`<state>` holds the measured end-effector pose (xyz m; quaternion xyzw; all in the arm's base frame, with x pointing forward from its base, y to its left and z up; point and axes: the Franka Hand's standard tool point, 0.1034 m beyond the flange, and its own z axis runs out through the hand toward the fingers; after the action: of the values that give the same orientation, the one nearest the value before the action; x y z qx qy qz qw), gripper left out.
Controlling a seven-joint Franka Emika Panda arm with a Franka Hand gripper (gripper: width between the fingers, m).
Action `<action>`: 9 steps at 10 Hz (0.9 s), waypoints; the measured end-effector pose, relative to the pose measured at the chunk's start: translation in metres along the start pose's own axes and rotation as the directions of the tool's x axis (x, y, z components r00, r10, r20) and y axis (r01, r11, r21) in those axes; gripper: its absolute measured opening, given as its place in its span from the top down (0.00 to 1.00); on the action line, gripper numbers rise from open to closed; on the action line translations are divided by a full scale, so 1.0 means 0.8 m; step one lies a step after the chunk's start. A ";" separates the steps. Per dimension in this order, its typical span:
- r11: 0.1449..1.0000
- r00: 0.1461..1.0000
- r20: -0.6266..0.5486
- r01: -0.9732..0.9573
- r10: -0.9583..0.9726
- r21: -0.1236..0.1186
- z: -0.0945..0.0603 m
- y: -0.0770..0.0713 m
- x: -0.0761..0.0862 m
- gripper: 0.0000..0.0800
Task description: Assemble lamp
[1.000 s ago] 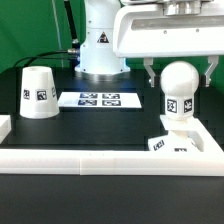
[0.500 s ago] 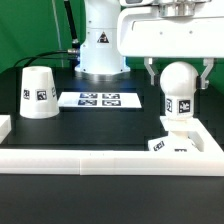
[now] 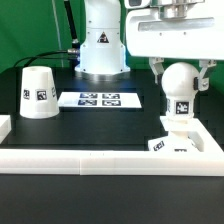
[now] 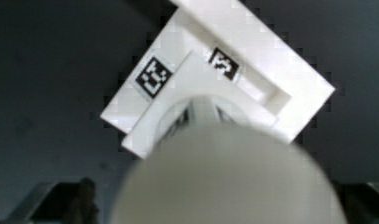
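- Bulb of the lamp sits between the two fingers of the gripper. One finger is at each side of the ball, but I cannot tell if they press it or only stand just beside it.
- The bulb stands upright on the base, at the exterior view's right, near the white rail.
- In the wrist view the bulb is blurred, above the tagged base.
- The shade rests well apart on the black table, at the exterior view's left, with the marker board between.

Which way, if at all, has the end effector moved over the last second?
In no direction: the end effector has only turned in place, judged against the fixed marker board.
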<state>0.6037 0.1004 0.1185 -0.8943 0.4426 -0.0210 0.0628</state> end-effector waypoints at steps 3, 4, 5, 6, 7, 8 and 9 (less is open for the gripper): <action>0.976 0.976 -0.001 0.220 -0.220 -0.003 0.001 0.000 0.000 0.13; 0.951 0.951 -0.001 0.311 -0.311 -0.003 0.001 0.000 -0.001 0.13; 0.928 0.928 0.000 0.372 -0.372 -0.002 0.001 0.000 -0.001 0.13; 0.907 0.907 0.000 0.421 -0.421 -0.003 0.001 0.000 -0.001 0.13; 0.863 0.863 0.000 0.506 -0.506 -0.003 0.001 0.000 0.000 0.13; 0.824 0.824 0.000 0.567 -0.567 -0.003 0.001 0.000 -0.001 0.13; 0.759 0.759 0.000 0.651 -0.651 -0.006 0.001 0.000 -0.001 0.13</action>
<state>0.6033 0.1013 0.1180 -0.9925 0.1046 -0.0412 0.0485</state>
